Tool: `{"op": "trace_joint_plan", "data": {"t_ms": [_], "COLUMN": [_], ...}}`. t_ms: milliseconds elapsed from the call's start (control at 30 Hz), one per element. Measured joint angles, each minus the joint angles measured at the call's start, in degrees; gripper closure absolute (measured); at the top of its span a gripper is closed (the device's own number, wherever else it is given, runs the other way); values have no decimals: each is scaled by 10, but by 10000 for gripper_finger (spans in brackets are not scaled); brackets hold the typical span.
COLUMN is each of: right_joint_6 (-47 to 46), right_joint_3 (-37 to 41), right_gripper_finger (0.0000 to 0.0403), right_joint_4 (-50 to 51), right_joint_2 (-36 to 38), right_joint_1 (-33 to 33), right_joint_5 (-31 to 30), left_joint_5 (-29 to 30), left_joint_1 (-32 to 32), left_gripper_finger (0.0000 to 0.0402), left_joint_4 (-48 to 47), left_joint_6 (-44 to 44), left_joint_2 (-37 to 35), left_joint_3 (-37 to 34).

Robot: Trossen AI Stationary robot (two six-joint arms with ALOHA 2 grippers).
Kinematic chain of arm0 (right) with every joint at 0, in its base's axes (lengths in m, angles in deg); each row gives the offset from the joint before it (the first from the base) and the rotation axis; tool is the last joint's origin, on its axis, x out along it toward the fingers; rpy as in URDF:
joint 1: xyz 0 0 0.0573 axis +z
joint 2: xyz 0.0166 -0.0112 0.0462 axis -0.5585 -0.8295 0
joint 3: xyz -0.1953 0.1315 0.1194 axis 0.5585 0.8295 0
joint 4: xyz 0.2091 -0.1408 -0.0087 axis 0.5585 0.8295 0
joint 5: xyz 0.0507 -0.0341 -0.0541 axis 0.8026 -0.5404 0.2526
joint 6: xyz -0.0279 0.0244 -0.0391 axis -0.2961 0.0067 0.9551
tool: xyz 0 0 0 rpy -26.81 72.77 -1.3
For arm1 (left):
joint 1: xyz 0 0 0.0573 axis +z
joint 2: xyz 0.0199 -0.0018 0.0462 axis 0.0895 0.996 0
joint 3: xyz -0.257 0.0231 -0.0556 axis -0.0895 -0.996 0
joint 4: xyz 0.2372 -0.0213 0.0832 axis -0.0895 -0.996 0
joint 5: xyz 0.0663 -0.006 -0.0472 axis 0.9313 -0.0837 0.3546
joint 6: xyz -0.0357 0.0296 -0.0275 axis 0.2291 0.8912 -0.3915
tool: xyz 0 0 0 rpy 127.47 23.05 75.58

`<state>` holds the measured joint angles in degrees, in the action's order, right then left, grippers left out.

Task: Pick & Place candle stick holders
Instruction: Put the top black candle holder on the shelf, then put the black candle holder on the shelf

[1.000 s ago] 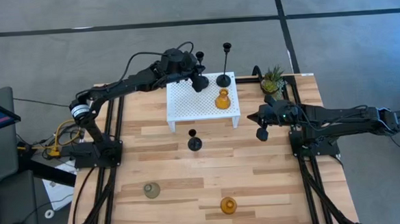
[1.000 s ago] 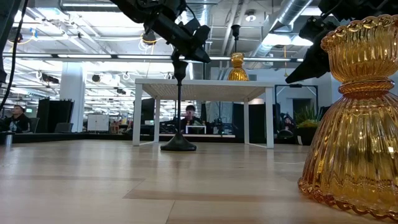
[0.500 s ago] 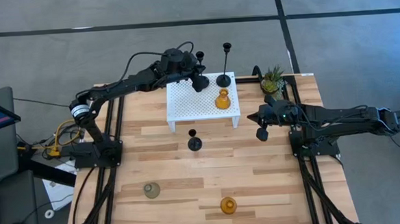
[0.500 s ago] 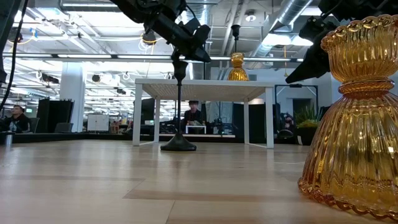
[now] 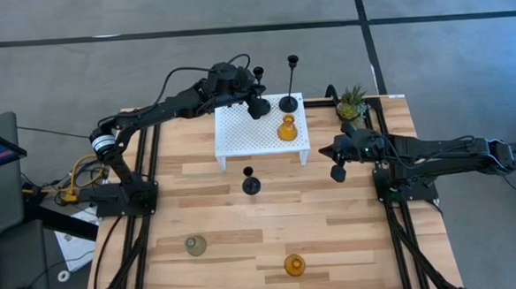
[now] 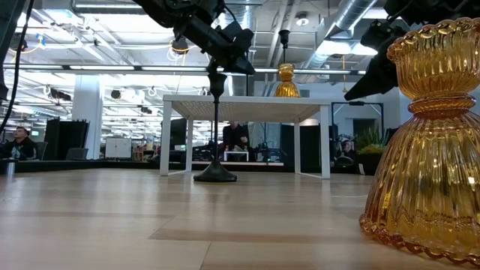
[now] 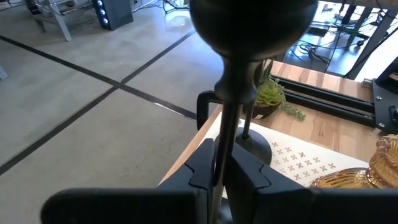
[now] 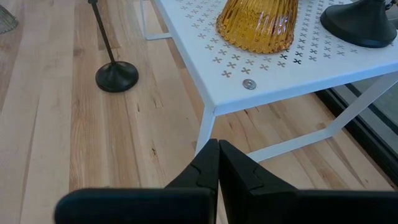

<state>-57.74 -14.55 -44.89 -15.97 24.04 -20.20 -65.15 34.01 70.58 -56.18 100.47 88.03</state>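
Note:
My left gripper (image 5: 257,105) is over the far left part of the white perforated stand (image 5: 240,137), shut on a thin black candle stick holder (image 5: 257,74). A taller black holder (image 5: 289,100) and an amber glass holder (image 5: 286,130) stand on the stand. On the table stand a black holder (image 5: 251,185), a grey-green glass holder (image 5: 195,245) and an amber glass holder (image 5: 294,266). My right gripper (image 5: 337,171) waits shut, right of the stand, with nothing in it. My left gripper pinches the black holder's thin stem (image 7: 227,134) between its two fingers (image 7: 202,167), below the round cup (image 7: 252,25). The fingers reach in nearly level from the table's left and lie across the stem. The holder stands upright. The gripper hides its base, so I cannot tell whether it rests on the stand.
A small potted green plant (image 5: 353,104) sits at the table's far right corner, beside the stand. In the low view the near amber holder (image 6: 427,142) fills the right side. People sit in the room beyond the table.

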Motion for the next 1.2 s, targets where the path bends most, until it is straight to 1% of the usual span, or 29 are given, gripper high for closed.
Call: {"op": "trace_joint_plan", "data": {"t_ms": [133, 367, 500, 867, 1200], "right_joint_6": [0, 0, 0, 0, -1], "right_joint_3": [0, 0, 0, 0, 0], "right_gripper_finger": [403, 403, 403, 403, 403], "right_joint_4": [1, 2, 2, 3, 7], "right_joint_2": [0, 0, 0, 0, 0], "right_joint_1": [0, 0, 0, 0, 0], "right_joint_5": [0, 0, 0, 0, 0], "left_joint_5": [0, 0, 0, 3, 3], "left_joint_1": [-1, -1, -1, -1, -1], "left_gripper_finger": [364, 309, 289, 280, 267], "left_joint_4": [-1, -4, -4, -11, -65], "left_joint_6": [-3, -3, -3, 3, 19], "left_joint_2": [0, 0, 0, -12, -47], "left_joint_3": [0, 0, 0, 0, -1]}}
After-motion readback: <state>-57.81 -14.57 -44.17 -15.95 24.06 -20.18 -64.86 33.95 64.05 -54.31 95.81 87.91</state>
